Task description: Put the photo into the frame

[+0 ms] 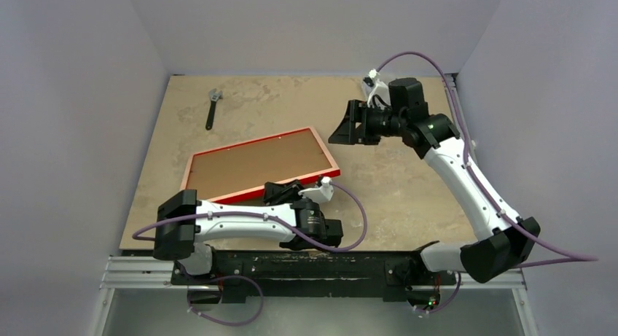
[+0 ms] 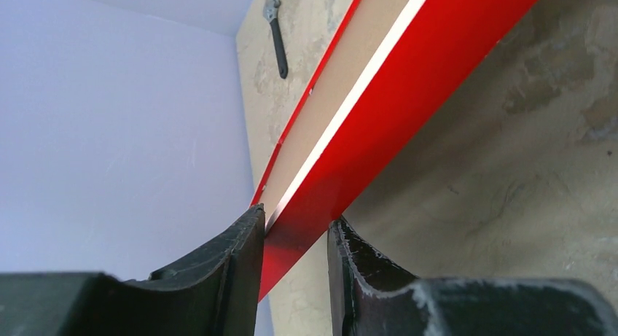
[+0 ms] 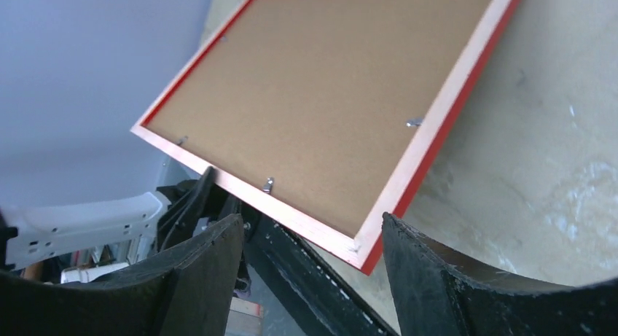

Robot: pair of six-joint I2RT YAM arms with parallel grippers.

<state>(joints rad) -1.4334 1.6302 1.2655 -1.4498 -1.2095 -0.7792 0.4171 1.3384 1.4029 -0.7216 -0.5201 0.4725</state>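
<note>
Red-edged and held back-up, the frame (image 1: 240, 194) is in the air left of centre above the table (image 1: 408, 190), with a brown backing board (image 1: 255, 165) inside it. The left gripper (image 2: 295, 237) pinches its 6 o'clock rail, both fingers tight on the red edge. The right gripper (image 1: 344, 126) hangs at 2 o'clock from the frame, jaws apart and empty. The photo is not visible. The likely risk is that this thin pinch on one side lets the frame twist or slip out, and a drop could jar the board loose.
</note>
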